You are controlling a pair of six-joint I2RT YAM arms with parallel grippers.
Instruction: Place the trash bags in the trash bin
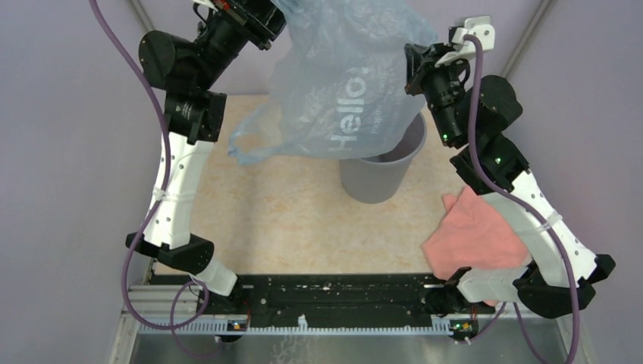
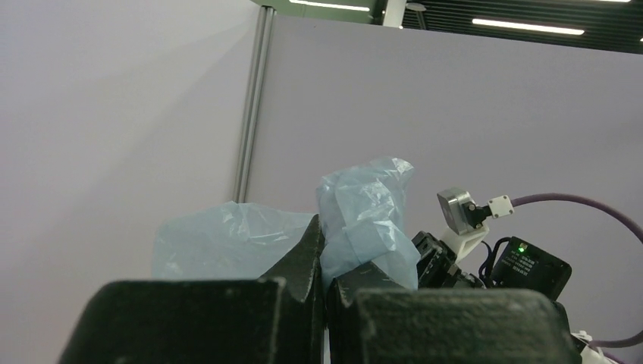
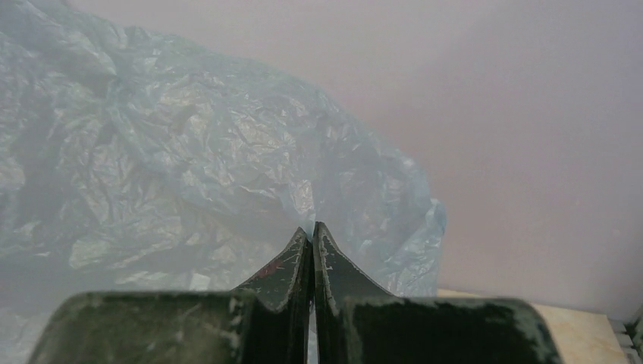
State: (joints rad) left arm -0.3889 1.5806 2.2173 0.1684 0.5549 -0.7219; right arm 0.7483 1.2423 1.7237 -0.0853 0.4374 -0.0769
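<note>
2 closed grippers (image 2: 326, 254) (image 3: 312, 231) on trash bag (image 1: 341, 83)

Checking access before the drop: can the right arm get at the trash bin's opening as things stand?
Probably not freely: the trash bag hangs over the trash bin, and the right hand is pinching it.

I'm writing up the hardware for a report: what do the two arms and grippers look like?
Both the left arm and right arm mix black joint housings with white link covers. A purple cable runs along each, and small green lights glow on the right one. The left gripper and right gripper have dark, wedge-shaped fingers, the right's scuffed.
</note>
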